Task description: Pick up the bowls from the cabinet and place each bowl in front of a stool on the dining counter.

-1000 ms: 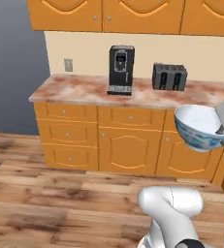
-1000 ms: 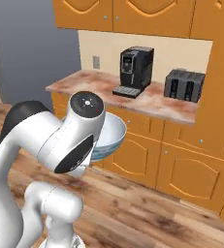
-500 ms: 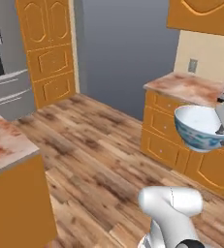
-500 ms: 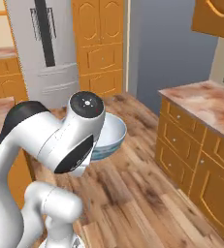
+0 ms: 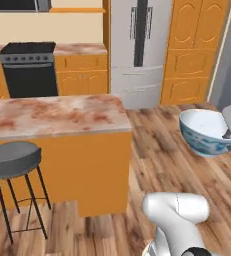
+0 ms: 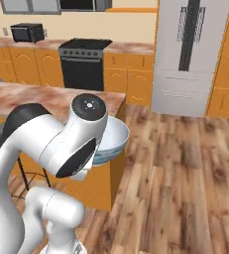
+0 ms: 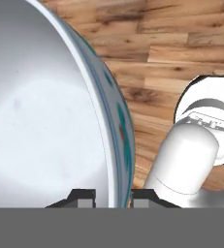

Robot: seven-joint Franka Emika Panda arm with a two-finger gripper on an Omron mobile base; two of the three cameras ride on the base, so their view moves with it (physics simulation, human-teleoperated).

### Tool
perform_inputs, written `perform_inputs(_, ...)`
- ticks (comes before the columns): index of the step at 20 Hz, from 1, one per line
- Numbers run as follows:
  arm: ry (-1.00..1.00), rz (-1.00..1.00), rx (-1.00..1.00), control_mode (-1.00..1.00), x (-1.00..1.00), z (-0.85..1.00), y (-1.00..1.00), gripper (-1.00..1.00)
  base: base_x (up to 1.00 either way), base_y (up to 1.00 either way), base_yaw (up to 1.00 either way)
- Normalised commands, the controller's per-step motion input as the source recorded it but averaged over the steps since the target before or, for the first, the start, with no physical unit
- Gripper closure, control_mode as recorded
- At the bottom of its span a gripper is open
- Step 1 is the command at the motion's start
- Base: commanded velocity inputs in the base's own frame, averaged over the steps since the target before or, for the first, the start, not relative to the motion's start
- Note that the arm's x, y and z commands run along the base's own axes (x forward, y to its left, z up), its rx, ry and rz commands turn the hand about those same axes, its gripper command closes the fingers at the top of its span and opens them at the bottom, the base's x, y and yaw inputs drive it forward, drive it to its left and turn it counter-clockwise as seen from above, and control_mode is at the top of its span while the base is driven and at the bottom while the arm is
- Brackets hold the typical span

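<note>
The hand [image 7: 112, 197] is clamped on the rim of the white-and-blue bowl [image 5: 206, 132], one finger inside and one outside, holding it in the air above the wood floor [image 5: 177, 165], near the marbled table [image 5: 52, 116] with a stool [image 5: 13, 159] beside it.

Counter [image 5: 52, 117]: long island, pinkish-brown marbled stone top on plain orange wooden base; top bare where visible. In right base view same counter [image 6: 46, 99] partly hidden behind arm.

Floor [image 5: 157, 150]: wood planks, brown with mixed tones, running between island and back wall. Stool [image 5: 12, 159] stands on floor just beside island's near side, round dark-grey seat on thin black legs, seat lower than stone top. Island base rests directly on floor. In hand view, plank floor [image 7: 171, 43] visible.
</note>
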Motion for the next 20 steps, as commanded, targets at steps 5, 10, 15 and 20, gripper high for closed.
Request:
perform_inputs(5,0.00,0.00,0.00,1.00,0.00,0.00,0.00,1.00,0.38,0.21,0.67)
perform_inputs(10,0.00,0.00,0.00,1.00,0.00,0.00,0.00,1.00,0.55,0.86,0.09)
perform_inputs(15,0.00,0.00,0.00,1.00,0.00,0.00,0.00,1.00,0.62,1.00,-0.03)
perform_inputs(20,0.00,0.00,0.00,1.00,0.00,0.00,0.00,1.00,0.51,0.92,-0.19)
